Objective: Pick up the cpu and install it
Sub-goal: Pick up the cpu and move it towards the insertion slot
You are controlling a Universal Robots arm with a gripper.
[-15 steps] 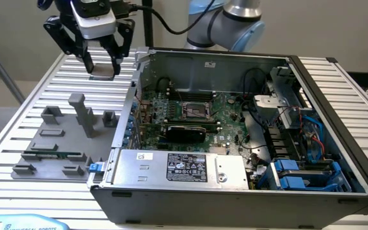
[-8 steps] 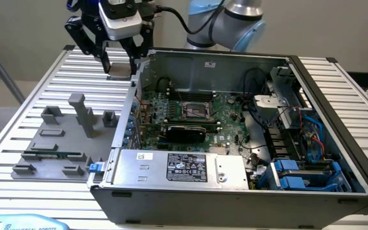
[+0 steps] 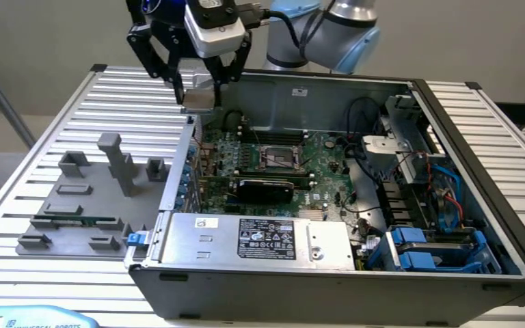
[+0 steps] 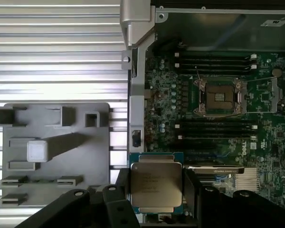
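The cpu (image 4: 156, 185), a flat square chip with a silvery top and a green rim, sits between the two black fingers (image 4: 119, 194) of my gripper (image 4: 156, 190), which is shut on its edges. In the exterior view the gripper (image 3: 199, 96) hangs high over the far left corner of the open computer case (image 3: 481, 171), with the cpu (image 3: 199, 101) at its tips. The dark metal-framed socket (image 3: 281, 156) on the green board (image 3: 322, 174) lies below and toward the exterior view's right of the gripper. It stands bare in the wrist view (image 4: 220, 97).
A grey plastic tray (image 3: 71, 205) with upright blocks rests on the ribbed table at the exterior view's left of the case. Inside the case are a power supply (image 3: 253, 239), cables (image 3: 372, 147) and blue drive brackets (image 3: 426, 249).
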